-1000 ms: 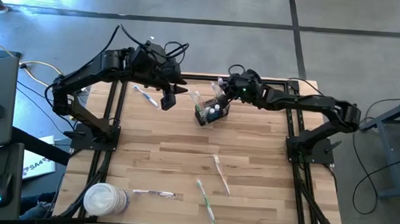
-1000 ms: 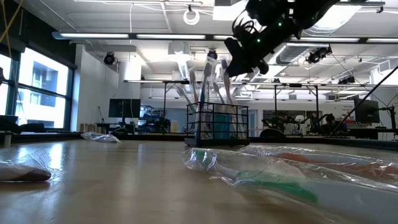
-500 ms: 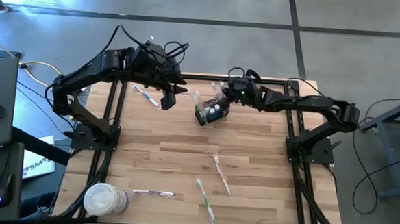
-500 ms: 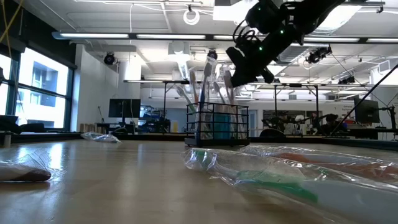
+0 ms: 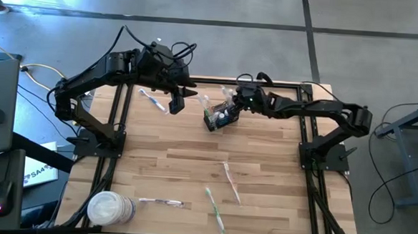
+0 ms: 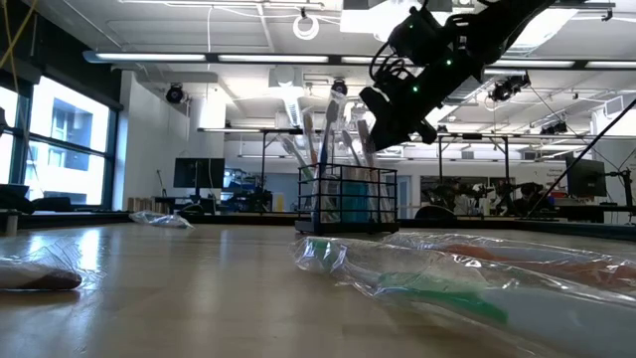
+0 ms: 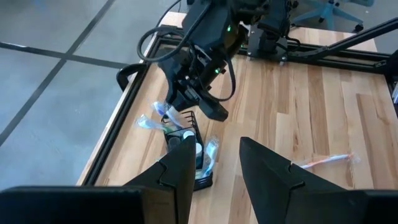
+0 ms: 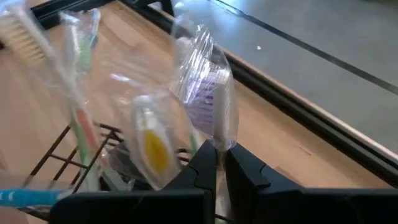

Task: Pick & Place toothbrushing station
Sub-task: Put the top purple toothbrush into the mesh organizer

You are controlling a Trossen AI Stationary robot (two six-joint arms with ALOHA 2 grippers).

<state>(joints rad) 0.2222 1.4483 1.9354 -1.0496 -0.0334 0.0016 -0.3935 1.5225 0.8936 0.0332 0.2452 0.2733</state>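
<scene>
Right gripper (image 5: pixel 232 104) over the basket (image 5: pixel 218 117), far-centre table.
Fingers pinched together just above the black wire-mesh basket's rim, among wrapped toothbrushes (image 8: pixel 208 99) standing in it; arm stretched in low from the right. Left gripper (image 5: pixel 175 101) part-open, empty, hovering well left.

Near the top centre of the wooden table (image 5: pixel 192 166) the black basket (image 5: pixel 218 118) stands under the right gripper (image 5: pixel 231 104), the left gripper (image 5: pixel 177 101) hovers just to its left, and wrapped toothbrushes (image 5: pixel 231 181) and a white tub (image 5: pixel 107 208) lie lower down.
</scene>
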